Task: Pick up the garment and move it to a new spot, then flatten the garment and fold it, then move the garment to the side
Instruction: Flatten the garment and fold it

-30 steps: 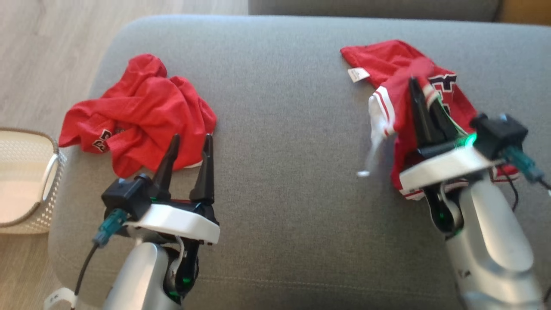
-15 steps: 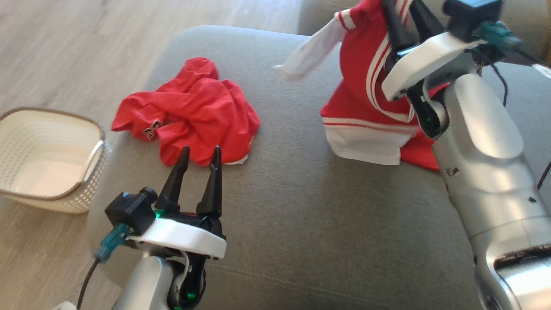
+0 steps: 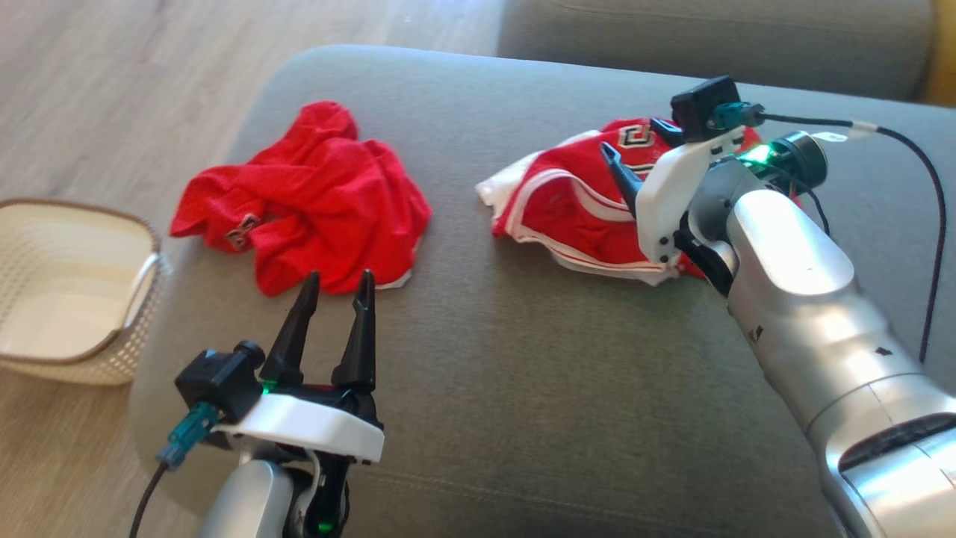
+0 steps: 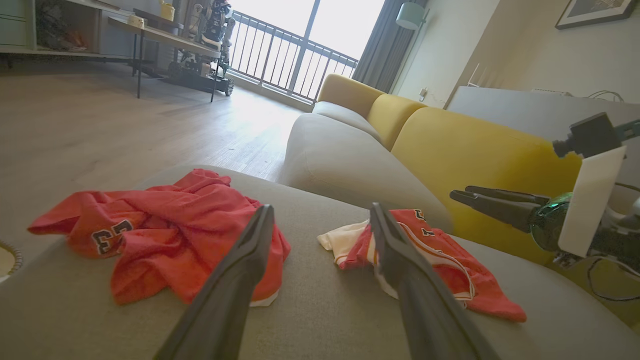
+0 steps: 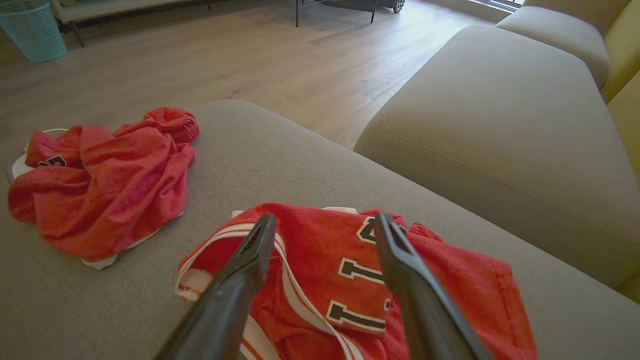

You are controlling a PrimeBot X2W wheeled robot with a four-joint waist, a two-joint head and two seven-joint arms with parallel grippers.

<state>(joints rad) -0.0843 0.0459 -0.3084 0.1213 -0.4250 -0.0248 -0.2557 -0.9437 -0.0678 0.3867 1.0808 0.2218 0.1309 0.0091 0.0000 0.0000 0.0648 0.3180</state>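
Grey ottoman [image 3: 493, 359] had bare room across its middle and front! The white-trimmed red garment [image 3: 575, 217] lay right of centre, off the edges. Right pincer [image 5: 325, 219] hung wide above it, empty. Left pincer [image 3: 340, 276] gaped wide beside the crumpled red shirt [image 3: 314, 209].

Red mesh sports jersey with white-and-red striped trim and black, white-edged numerals [image 3: 575, 217]. Lying in a low, rumpled heap on the grey fabric sofa cushion [image 3: 523, 388], toward the far right part of it. Bunched and folded over itself, nowhere flat. White hem poking out at the left end; striped band curving across the upper layer; numerals face up on the far side, partly creased. Resting wholly on the cushion, well inside its edges.
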